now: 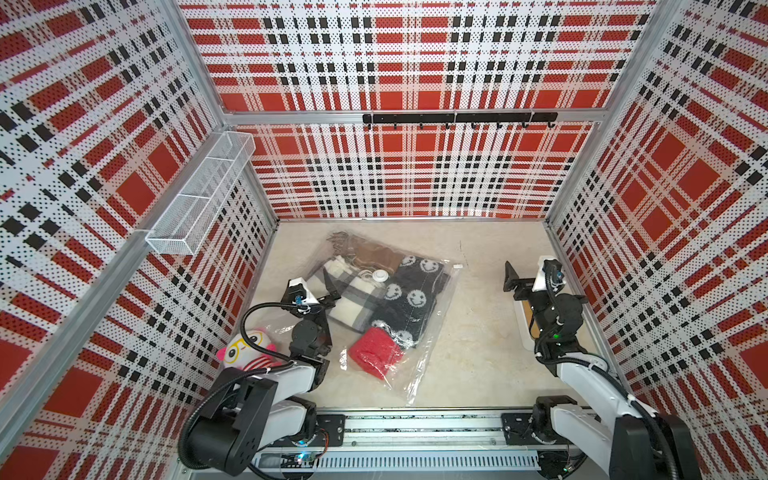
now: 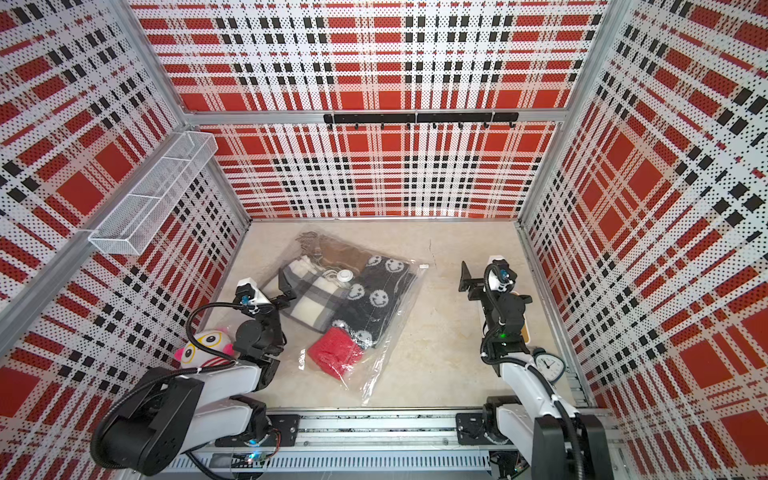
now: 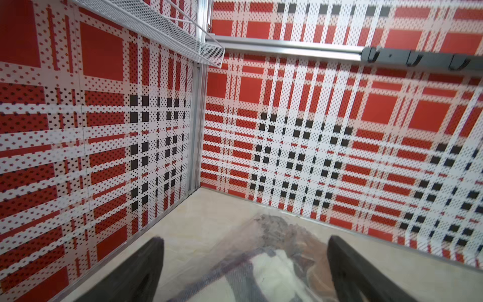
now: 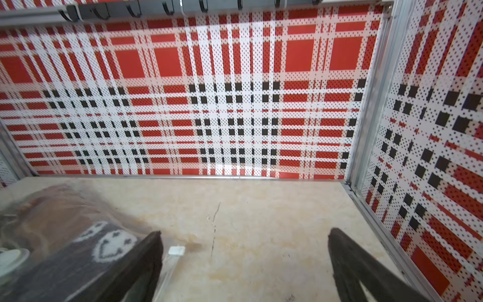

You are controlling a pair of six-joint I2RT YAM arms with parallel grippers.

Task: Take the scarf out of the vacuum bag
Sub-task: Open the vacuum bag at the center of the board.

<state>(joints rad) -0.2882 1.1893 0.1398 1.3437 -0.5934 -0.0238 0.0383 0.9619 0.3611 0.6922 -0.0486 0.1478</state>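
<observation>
The vacuum bag (image 1: 405, 378) lies flat on the counter (image 1: 478, 332), toward the left side. Folded scarves are inside it: a checked one (image 1: 353, 303), a black one with smiley faces (image 1: 415, 299), a red one (image 1: 374, 353) and a brown one (image 1: 374, 253). The left claw (image 3: 245, 240) is spread wide over the checked scarf, well clear of the plastic. The right claw (image 4: 245, 234) is spread wide too, over bare counter to the bag's right.

The left gripper (image 3: 245, 239), jaws spread wide, frames the clear vacuum bag (image 3: 227, 251), a grey-and-cream plaid scarf (image 3: 274, 264) inside it, on the beige tabletop (image 3: 198, 222).
</observation>
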